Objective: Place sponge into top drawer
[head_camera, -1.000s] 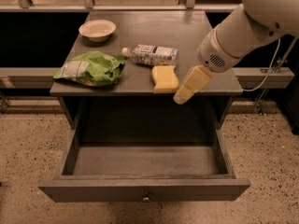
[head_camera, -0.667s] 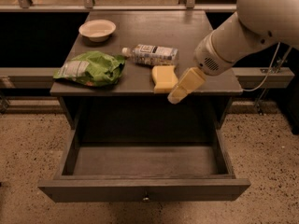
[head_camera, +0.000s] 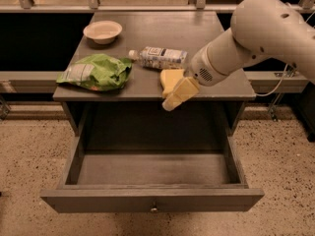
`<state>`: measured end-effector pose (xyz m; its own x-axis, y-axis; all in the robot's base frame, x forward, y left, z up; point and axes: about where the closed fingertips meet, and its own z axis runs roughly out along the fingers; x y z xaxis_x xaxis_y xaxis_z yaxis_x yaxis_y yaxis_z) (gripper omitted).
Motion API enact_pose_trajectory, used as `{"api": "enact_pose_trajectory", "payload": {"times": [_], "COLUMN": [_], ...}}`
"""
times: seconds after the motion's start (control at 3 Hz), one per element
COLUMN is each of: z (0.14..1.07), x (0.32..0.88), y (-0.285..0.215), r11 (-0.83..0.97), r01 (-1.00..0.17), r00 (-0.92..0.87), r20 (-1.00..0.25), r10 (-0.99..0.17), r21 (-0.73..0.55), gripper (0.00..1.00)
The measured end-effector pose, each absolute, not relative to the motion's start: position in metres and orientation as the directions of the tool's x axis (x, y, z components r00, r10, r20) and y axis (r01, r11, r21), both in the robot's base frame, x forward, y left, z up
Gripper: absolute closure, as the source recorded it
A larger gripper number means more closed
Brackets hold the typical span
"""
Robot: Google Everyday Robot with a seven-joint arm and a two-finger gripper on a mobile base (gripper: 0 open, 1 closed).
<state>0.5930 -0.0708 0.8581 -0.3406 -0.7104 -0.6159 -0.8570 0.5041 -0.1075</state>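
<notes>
Although the speckled floor [head_camera: 285, 146] takes up most of the lower field, the main fixture is a dark grey table [head_camera: 147, 33] standing against a railed ledge. Its top drawer [head_camera: 152, 168] is pulled fully out toward the camera. The interior is exposed and nothing is seen lying in it. A small round knob [head_camera: 154, 209] sits at the centre of the front panel.

The robot arm [head_camera: 256, 38], white and bulky, enters from the upper right and slopes down to the left across the table's front right quarter.

On the table top, noted by size:
- A green crumpled bag [head_camera: 98, 72] lies at the front left, close to the front edge.
- A plastic bottle [head_camera: 160, 57] lies on its side near the centre, cap pointing left toward the bag.
- A pale shallow bowl [head_camera: 102, 31] stands upright at the rear left, well apart from the other items.
- The sponge [head_camera: 169, 77], pale yellow, rests on the table top just in front of the bottle, near the front edge. It is not in the drawer.

The gripper [head_camera: 172, 101] is angled down and left, overlapping the sponge's front right corner in this view, with its tip just past the table's front edge above the rear of the open drawer. It is spread wide open; whether it touches the sponge cannot be determined.
</notes>
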Motion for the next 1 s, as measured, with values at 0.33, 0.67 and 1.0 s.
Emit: {"api": "enact_pose_trajectory", "payload": {"times": [0.33, 0.67, 1.0], "z": [0.843, 0.829, 0.838], "x": [0.599, 0.602, 0.604], "y": [-0.060, -0.055, -0.053], "r11": [0.510, 0.525, 0.529], "r01": [-0.856, -0.848, -0.845], "r00": [-0.350, -0.366, -0.343], "r20": [-0.626, -0.638, -0.679], "r10": [-0.697, -0.677, -0.649], "r21": [-0.090, -0.070, -0.078], "gripper": [0.20, 0.45, 0.68]}}
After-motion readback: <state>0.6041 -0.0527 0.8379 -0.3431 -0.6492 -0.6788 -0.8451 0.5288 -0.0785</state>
